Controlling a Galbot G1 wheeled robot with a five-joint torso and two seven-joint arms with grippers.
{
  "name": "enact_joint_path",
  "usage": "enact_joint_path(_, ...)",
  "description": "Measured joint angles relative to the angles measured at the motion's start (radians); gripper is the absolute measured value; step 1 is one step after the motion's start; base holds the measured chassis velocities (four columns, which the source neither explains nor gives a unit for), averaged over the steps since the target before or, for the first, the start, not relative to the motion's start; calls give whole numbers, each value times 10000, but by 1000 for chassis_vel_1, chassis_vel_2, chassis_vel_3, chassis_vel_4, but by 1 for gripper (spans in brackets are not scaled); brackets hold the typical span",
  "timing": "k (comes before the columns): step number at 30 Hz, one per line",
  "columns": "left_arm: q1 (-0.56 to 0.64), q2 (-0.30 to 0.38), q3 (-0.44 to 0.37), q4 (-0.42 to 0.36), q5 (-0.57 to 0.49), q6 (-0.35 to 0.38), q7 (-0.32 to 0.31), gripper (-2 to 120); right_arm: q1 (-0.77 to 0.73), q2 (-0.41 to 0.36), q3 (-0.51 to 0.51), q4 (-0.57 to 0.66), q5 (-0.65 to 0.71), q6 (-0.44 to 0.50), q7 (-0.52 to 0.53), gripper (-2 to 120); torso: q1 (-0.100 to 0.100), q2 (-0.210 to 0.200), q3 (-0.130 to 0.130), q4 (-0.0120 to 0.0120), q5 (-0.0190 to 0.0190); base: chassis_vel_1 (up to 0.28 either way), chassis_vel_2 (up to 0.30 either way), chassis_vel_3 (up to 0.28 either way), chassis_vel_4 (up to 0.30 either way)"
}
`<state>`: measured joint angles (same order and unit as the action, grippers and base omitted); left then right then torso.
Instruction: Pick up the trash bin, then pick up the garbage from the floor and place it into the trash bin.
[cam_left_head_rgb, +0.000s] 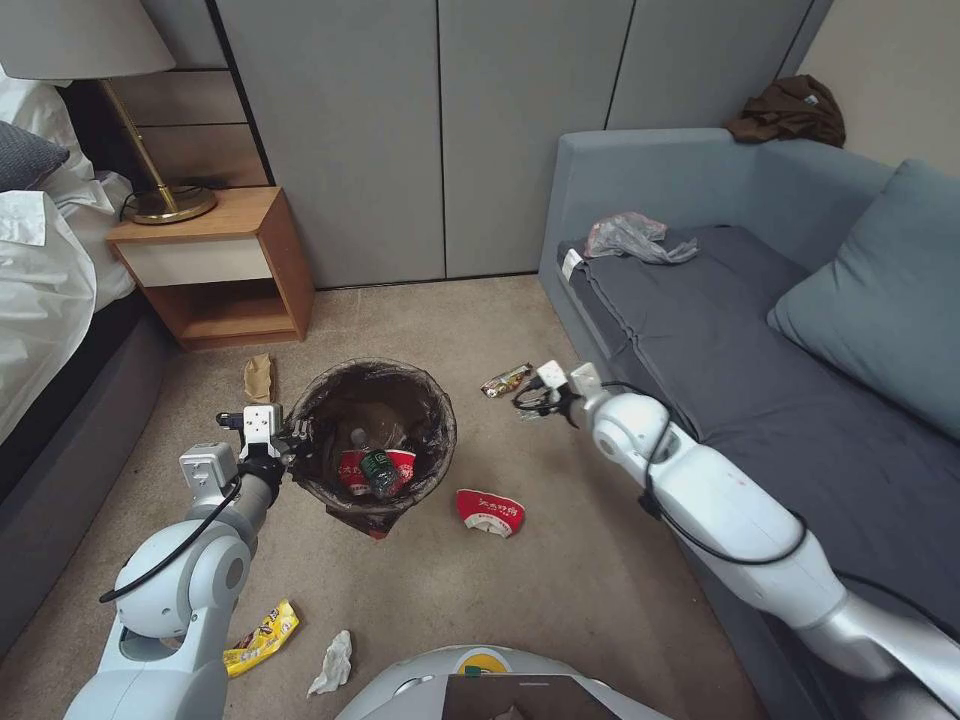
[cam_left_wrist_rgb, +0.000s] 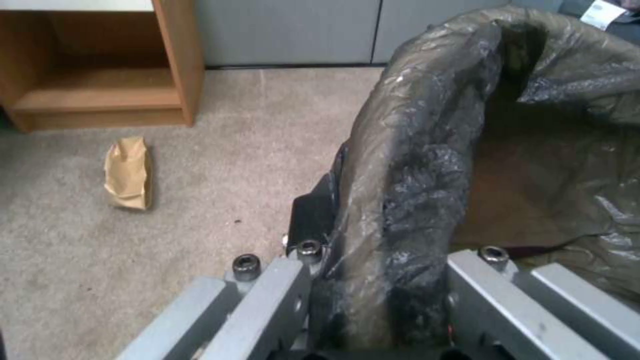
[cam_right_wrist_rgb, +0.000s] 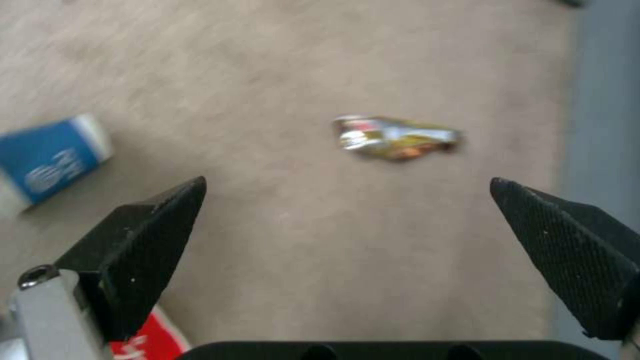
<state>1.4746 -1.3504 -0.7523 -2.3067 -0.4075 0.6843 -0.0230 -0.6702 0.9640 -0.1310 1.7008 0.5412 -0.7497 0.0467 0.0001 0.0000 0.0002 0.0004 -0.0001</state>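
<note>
The trash bin (cam_left_head_rgb: 375, 440) is held at its bagged rim by the left gripper (cam_left_head_rgb: 285, 440), clamped tight. Red cups and a green-label bottle (cam_left_head_rgb: 380, 472) are seen inside. The right gripper (cam_right_wrist_rgb: 347, 220) is spread wide above a shiny wrapper (cam_right_wrist_rgb: 397, 137) on the floor (cam_left_head_rgb: 560, 590). White writing on a red cup (cam_left_head_rgb: 490, 512) cannot be read.

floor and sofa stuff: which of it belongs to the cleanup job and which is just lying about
Part of the job:
trash bin, gripped at the rim by the left gripper
shiny wrapper, under the open right gripper
red cup
yellow wrapper
white paper
brown paper

Just lying about:
lamp
nightstand
brown cloth
</note>
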Motion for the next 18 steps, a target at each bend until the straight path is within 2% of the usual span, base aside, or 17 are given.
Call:
enact_joint_path(8, 16, 16, -54, -80, -83, 99, -89, 5, 479, 718, -1616, -1397, -107, 52, -101, 100, 0, 0, -1, -6, 0, 0, 0, 0, 0)
enact_joint_path(18, 39, 59, -87, -225, -346, 346, -282, 5, 677, 1272, -2946, -2114, -244, 102, -204, 100, 0, 0, -2, -6, -2, 0, 0, 0, 0)
